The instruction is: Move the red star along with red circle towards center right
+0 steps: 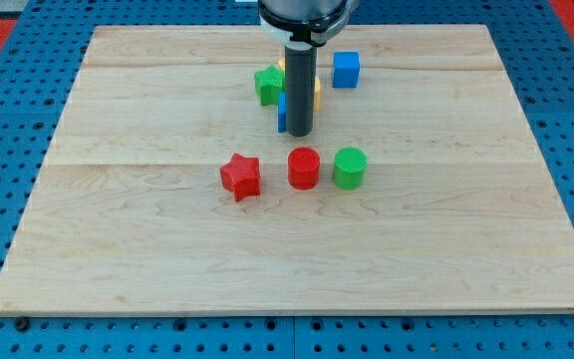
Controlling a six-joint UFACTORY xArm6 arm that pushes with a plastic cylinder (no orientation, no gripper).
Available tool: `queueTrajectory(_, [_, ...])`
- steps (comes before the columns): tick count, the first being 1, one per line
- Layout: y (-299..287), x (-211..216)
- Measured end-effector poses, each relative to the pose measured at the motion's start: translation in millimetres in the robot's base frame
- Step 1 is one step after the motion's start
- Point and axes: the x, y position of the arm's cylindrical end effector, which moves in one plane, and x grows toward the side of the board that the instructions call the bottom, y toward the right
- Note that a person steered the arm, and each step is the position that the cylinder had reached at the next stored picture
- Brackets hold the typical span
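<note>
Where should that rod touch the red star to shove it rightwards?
My tip cannot grip, only push. Probably best is the red star block's left side, approached from the view's left: the red circle block sits just right of it, so both should slide together.

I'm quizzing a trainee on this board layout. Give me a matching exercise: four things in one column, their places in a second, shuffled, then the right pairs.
Things:
1. red star
2. red circle
3. green circle
4. blue cube

Places:
A. middle of the row of three
B. toward the view's top, right of my tip
C. the view's left end of the row
D. the view's right end of the row

Pairs: 1-C, 2-A, 3-D, 4-B
</note>
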Motion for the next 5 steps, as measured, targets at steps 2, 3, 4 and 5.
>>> queueTrajectory(2, [-31.6, 0.4])
queueTrajectory(3, [-32.0, 10.2])
queueTrajectory(4, [-47.4, 19.9])
queueTrajectory(5, [-82.8, 17.5])
